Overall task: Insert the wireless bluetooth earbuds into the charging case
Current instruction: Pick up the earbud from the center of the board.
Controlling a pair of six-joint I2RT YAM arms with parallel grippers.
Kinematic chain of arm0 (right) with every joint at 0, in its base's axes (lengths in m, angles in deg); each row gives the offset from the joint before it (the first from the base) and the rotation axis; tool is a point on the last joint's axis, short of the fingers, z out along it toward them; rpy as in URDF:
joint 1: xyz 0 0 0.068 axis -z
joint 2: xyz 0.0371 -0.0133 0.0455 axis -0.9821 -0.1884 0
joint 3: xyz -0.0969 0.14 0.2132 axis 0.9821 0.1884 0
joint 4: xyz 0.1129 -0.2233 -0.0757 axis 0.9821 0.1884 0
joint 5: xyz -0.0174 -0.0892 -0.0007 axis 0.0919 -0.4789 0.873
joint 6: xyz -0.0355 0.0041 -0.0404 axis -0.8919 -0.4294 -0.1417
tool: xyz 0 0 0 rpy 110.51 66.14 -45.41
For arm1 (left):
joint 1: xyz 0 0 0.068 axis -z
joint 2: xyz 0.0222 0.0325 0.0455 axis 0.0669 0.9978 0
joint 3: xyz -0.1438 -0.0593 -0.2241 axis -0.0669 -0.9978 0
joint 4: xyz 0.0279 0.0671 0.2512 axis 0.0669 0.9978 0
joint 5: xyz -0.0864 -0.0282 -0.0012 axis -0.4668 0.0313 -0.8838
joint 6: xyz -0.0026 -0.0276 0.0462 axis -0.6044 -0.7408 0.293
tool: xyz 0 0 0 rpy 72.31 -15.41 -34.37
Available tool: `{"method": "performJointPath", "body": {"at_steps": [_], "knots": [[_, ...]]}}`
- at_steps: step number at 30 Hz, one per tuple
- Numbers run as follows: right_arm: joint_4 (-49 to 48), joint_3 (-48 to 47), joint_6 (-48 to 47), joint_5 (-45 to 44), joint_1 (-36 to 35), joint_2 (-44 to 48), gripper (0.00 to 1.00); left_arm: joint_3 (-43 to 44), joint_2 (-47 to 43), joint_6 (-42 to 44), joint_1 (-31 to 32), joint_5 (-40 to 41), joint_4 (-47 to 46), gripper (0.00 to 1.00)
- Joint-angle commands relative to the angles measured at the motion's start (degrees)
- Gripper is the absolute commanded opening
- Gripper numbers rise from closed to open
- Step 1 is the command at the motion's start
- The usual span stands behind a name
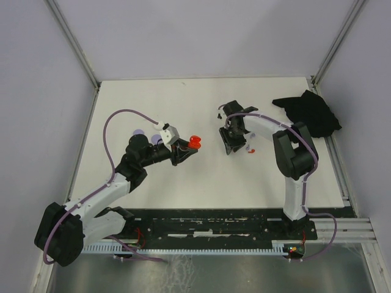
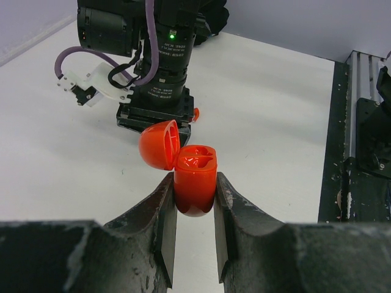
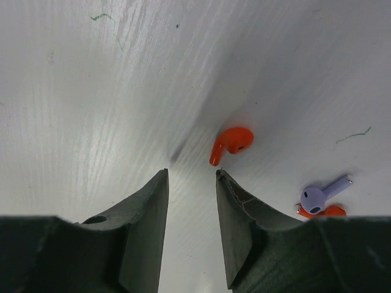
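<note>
The red earbud (image 3: pixel 232 143) lies just ahead and to the right of the right gripper (image 3: pixel 191 177), whose jaws are parted and empty, and its stem slants toward them. Farther from that earbud, the left gripper (image 2: pixel 193 183) clamps the open charging case (image 2: pixel 197 162).

- Black cloth (image 1: pixel 308 113), crumpled, in the upper right of the frame at the table's right edge.
- White table (image 1: pixel 201 183), with a thin green scribble (image 3: pixel 101 16) at upper left in the right wrist view.
- Black strip (image 1: pixel 214 224) along the table's bottom edge.

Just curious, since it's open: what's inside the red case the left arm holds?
The red case shows two moulded hollows, both seemingly empty; its lid is flipped back. The jaws cover its lower sides.
</note>
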Motion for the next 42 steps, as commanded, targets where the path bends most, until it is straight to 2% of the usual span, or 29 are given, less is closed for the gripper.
{"method": "performJointPath", "body": {"at_steps": [1,13,30,37,42], "knots": [[2.0,-3.5,-1.4,-5.0,0.0,3.4,0.45,1.1,-1.5,1.9,0.4,-0.1,-3.2,0.03],[4.2,-10.4,-1.2,-8.7,0.2,-2.0,0.45,0.9,-1.7,2.0,0.6,0.0,-3.2,0.03],[3.1,-9.8,-0.8,-7.5,0.4,-6.6,0.39,0.9,-1.8,2.2,0.8,-0.2,-3.1,0.03],[2.0,-7.6,-0.7,-6.9,0.3,-4.5,0.27,0.9,-1.6,2.3,0.8,-0.3,-3.4,0.03],[-1.0,-3.8,0.0,-5.8,-0.2,2.4,0.24,0.0,-1.8,0.6,0.8,0.1,-6.3,0.03]]}}
